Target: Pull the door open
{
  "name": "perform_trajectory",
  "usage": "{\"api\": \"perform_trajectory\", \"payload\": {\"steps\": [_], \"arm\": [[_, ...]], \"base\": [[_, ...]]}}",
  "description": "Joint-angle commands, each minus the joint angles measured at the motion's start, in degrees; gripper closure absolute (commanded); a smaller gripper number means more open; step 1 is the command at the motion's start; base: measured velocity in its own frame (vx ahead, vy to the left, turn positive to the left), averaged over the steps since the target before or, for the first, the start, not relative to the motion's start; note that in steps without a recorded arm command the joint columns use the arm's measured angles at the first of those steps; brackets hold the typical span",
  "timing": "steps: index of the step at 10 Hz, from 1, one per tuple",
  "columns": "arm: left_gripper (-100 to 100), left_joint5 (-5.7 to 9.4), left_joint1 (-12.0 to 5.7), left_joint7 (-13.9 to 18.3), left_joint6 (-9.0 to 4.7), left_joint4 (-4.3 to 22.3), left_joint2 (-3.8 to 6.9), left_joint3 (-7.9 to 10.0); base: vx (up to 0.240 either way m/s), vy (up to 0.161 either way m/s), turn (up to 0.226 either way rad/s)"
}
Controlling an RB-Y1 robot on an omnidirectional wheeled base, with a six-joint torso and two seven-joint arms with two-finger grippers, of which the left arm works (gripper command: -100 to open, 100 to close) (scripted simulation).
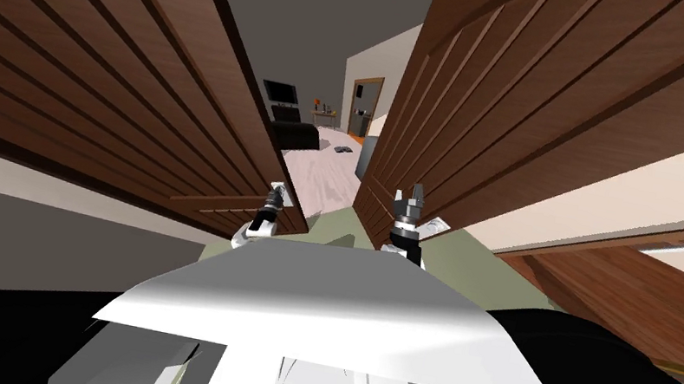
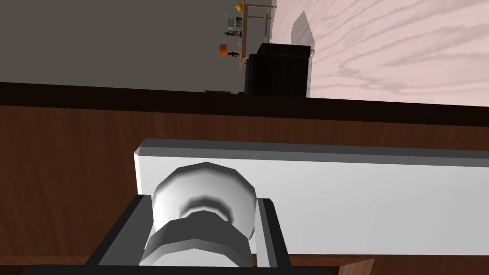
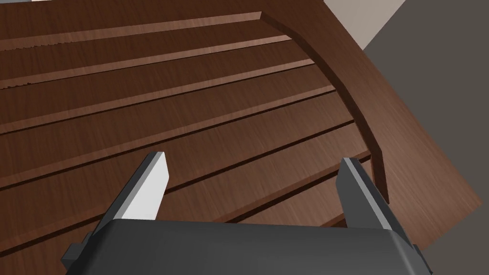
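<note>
Dark brown panelled door [image 1: 75, 50] filling upper left; my left pincer [image 1: 274, 195] is clamping its grey round knob [image 2: 203, 191], ready for pulling; right pincer [image 3: 250, 160] is hovering spread wide, empty.

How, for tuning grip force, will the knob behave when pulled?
The knob looks smooth and round, so fingers of the left claw may slip. It seems rigid on its plate, unlikely to flex. The large door is probably heavy.
</note>
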Motion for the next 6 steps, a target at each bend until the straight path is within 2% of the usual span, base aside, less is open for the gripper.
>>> {"api": "perform_trajectory", "payload": {"steps": [1, 2, 6], "arm": [[100, 0.00, 0.00, 0.00, 0.00, 0.00, 0.00, 0.00], [100, 0.07, 0.77, 0.93, -0.46, -0.26, 0.89, -1.10], [100, 0.34, 2.56, 3.18, -1.84, -1.42, 3.68, -3.28]], "base": [[-0.111, 0.032, -0.062], [-0.179, 0.042, -0.123], [-0.273, 0.075, -0.165]]}}
